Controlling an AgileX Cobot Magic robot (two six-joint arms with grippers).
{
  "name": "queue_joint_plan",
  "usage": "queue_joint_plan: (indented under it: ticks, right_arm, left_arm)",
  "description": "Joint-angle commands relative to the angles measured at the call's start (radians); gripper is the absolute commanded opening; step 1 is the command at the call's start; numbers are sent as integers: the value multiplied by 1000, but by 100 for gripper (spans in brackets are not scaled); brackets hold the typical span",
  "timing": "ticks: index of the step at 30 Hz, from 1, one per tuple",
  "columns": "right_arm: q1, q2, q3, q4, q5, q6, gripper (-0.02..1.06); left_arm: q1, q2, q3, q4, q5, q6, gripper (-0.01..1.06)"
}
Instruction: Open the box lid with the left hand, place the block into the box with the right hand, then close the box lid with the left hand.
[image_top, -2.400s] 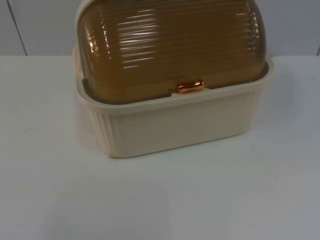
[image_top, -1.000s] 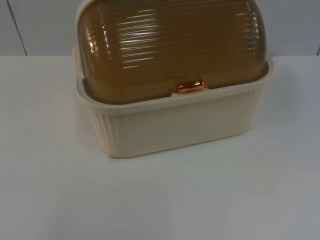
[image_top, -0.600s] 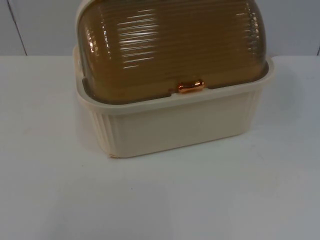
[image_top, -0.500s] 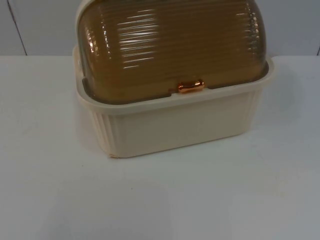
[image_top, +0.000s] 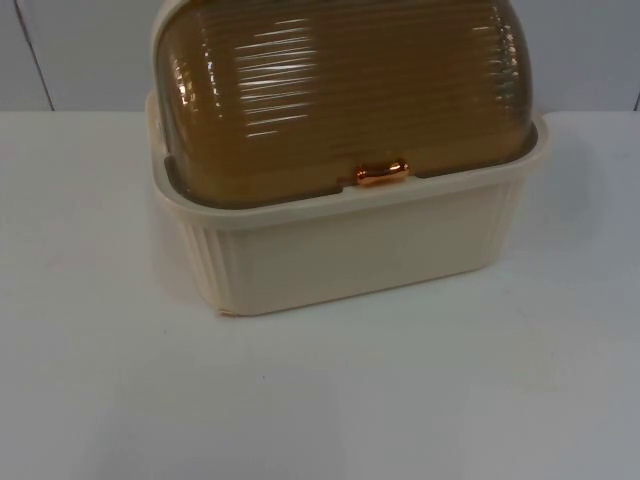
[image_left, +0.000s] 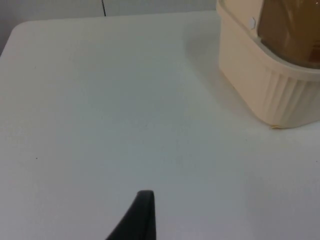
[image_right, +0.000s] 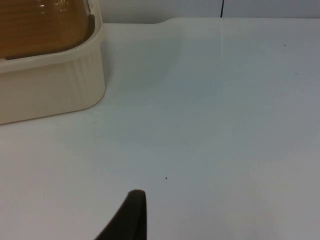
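Nothing is shifting across the earlier top views and this one: the box (image_top: 340, 230) is sitting in the same spot on the white table (image_top: 320, 400), its lid (image_top: 340, 90) lying shut as before. That box is a cream plastic tub with rounded corners, a flared rim and fine vertical ribbing along its walls. A domed, translucent amber cover with horizontal ridges is arching over it, light glinting off the ribs. At the front edge of the dome a small, shiny copper-coloured handle (image_top: 382, 173) is sitting just above the rim. Behind the tub the grey partition wall (image_top: 80, 50) is rising.

From the left wrist camera, the left gripper's fingertip (image_left: 142, 215), a dark matte wedge, is hanging over bare tabletop, well apart from the box's ribbed corner (image_left: 280, 95). From the right wrist camera, the right gripper's fingertip (image_right: 132, 215) is likewise hovering over smooth white surface, apart from the tub's other end (image_right: 55, 85). With one fingertip showing for each, I cannot tell whether either claw is apart or together.
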Motion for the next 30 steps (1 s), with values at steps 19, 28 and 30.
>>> queue_joint_plan:
  ticks: [19, 28, 30]
  right_arm:
    - [1, -3, 7, -2, 1, 3, 104]
    - [1, -3, 7, -2, 1, 3, 104]
    - [1, -3, 7, -2, 1, 3, 104]
  left_arm:
    - [-6, -2, 4, 2, -3, -5, 105]
    - [-6, -2, 4, 2, -3, -5, 105]
    - [-6, -2, 4, 2, -3, -5, 105]
